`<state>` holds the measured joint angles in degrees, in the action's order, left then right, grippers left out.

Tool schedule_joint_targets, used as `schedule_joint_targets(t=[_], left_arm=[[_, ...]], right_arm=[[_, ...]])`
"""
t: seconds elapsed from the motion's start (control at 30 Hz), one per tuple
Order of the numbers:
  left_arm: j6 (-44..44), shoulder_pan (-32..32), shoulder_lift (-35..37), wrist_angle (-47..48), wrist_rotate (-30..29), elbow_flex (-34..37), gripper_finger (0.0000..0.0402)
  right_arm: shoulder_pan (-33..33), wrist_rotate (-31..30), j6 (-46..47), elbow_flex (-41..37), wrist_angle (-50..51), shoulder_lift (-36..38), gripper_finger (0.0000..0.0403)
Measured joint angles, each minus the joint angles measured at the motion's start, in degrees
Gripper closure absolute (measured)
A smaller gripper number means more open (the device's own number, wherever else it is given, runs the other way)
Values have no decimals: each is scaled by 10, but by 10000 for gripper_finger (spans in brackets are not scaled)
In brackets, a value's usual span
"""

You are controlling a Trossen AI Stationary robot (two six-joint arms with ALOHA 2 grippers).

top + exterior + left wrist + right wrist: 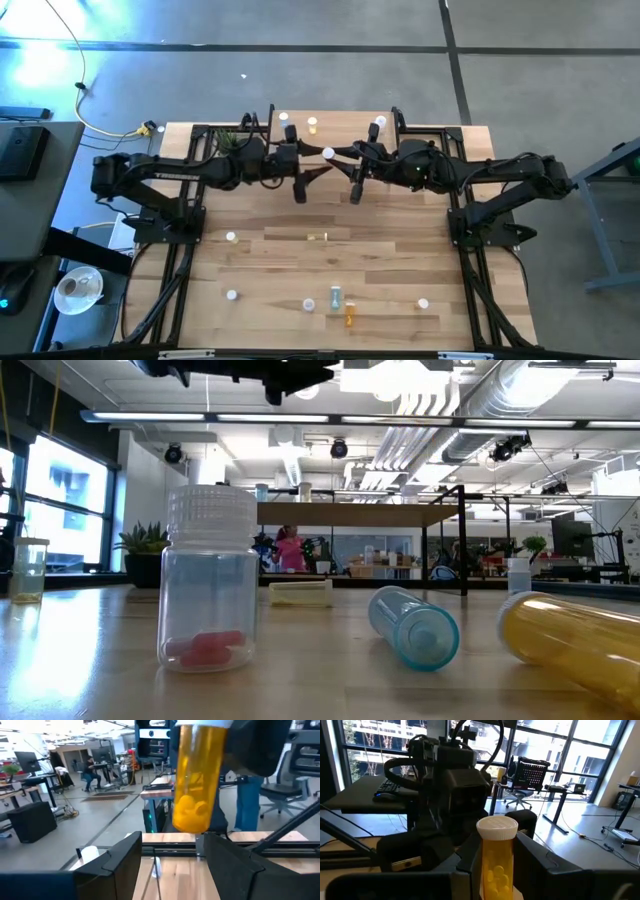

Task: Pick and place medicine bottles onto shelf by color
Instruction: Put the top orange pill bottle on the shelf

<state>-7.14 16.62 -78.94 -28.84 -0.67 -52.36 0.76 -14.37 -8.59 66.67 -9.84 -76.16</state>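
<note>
An orange medicine bottle [496, 862] with a white cap stands upright in the air over the table's far middle, with my right gripper [497, 870] shut on it. My left gripper [172, 867] faces it from the table's left, open. Its fingers stand just short of the bottle's lower end [190, 822] and do not touch it. In the high view the two grippers meet at the white cap [328, 153]. The shelf [350, 513] stands at the far edge with three bottles [313, 124] on top. Several more bottles [336, 297] stand or lie on the near half of the table. My right gripper pinches the orange bottle's body just below the white cap [496, 826] between its two fingers [470, 855]. The fingers come level from the table's right. The bottle is lifted clear, upright, cap up, and its lower body [192, 795] hangs free below the fingers.
A small potted plant [228, 140] stands at the far left beside the shelf. In the low view a clear bottle with red pills [208, 580] stands close by, and a blue one [415, 625] and a yellow one [580, 645] lie on their sides. A small yellow bottle lies on its side at the table's middle [330, 210].
</note>
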Motion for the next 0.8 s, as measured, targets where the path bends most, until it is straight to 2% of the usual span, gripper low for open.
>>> schedule_joint_targets(t=[0.33,0.57,0.8], left_arm=[[0,10,-3,-51,91,0,200],[0,14,-3,-61,89,0,206],[0,14,-3,-61,88,0,249]], right_arm=[[2,0,8,0,8,0,320],[7,-1,11,0,12,0,320],[7,-1,11,0,12,0,320]])
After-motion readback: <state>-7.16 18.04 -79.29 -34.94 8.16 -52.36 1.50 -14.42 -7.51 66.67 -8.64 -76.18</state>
